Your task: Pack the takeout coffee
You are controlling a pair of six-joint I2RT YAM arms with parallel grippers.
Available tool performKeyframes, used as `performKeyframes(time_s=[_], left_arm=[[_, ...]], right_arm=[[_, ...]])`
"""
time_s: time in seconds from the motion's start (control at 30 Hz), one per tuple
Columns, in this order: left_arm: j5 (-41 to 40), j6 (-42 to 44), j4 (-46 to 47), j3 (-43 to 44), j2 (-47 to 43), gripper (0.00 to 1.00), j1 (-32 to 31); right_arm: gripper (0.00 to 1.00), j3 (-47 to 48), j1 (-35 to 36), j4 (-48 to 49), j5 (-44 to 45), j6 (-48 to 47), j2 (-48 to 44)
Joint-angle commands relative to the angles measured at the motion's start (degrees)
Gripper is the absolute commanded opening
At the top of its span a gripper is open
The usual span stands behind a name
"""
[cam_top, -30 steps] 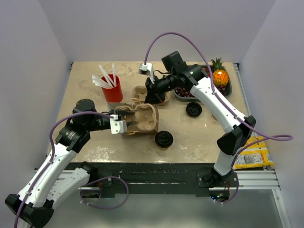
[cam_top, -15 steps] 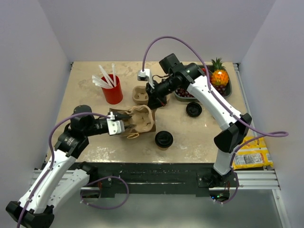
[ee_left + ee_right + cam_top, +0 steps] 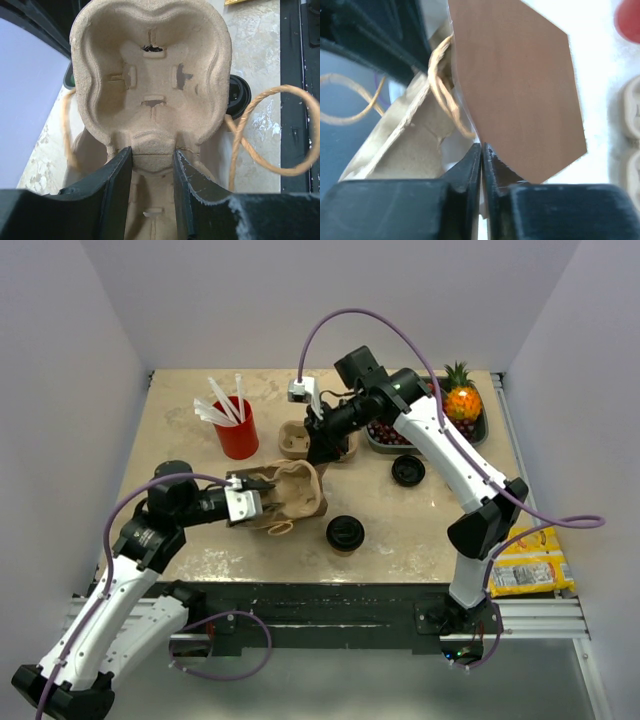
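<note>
Pulp cup carrier [image 3: 150, 75] sits pinched in left gripper [image 3: 152, 165], brown paper bag [image 3: 520, 85] in right gripper [image 3: 481, 165]; takeout coffee [image 3: 344, 533] stands just beside, red straw cup [image 3: 237, 428] behind.

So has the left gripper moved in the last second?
Yes. The left gripper, holding the pulp carrier, shifted slightly left in the top view, slightly farther from the red cup.

This is a robotics lab test cell. Plain pale walls [image 3: 90, 350] box in a beige stone-look desk [image 3: 420, 530] on three sides. A bare aluminium rail [image 3: 540, 618] runs along the bottom of the overhead view. The left arm [image 3: 125, 575] and right arm [image 3: 455, 460] are mounted there, trailing loose purple cables [image 3: 340, 313]. The props look staged: a red cup [image 3: 237, 430] upper left, a pineapple [image 3: 462, 400] upper right.
</note>
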Motion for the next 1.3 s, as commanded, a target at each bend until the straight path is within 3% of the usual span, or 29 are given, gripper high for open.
performKeyframes(time_s=[0.0, 0.07, 0.13, 0.27, 0.73, 0.83, 1.03, 1.27], left_arm=[[0.3, -2.6, -0.8, 2.9, 0.8, 0.0, 0.5], [0.4, -3.3, -0.3, 2.9, 1.2, 0.0, 0.5], [0.4, -3.4, -0.3, 3.4, 1.8, 0.0, 0.6], [0.4, -4.1, -0.5, 4.3, 3.0, 0.0, 0.5], [-1.5, -2.8, -2.8, 6.2, 3.8, 0.0, 0.5], [-2.3, -0.2, -5.1, 7.4, 4.1, 0.0, 0.5], [-4.0, 5.6, -11.0, 9.3, 5.5, 0.0, 0.5], [-4.5, 5.4, -10.5, 9.4, 6.3, 0.0, 0.5]], right_arm=[[0.32, 4.2, 0.1, 6.1, 3.0, 7.7, 0.4], [0.49, 4.4, 0.1, 6.7, 3.2, 9.4, 0.1], [0.57, 2.8, 0.3, 6.9, 3.5, 10.1, -0.5], [0.63, -0.5, 0.5, 7.7, 8.2, 12.5, -1.8], [0.66, -4.8, 0.6, 6.4, 16.3, 12.2, -7.1], [0.67, -5.1, 0.6, 5.5, 21.7, 11.0, -7.8], [0.66, -4.6, 0.6, 0.7, 23.6, 7.8, -7.2], [0.64, -5.9, 0.6, -0.4, 26.6, 5.9, -7.5]])
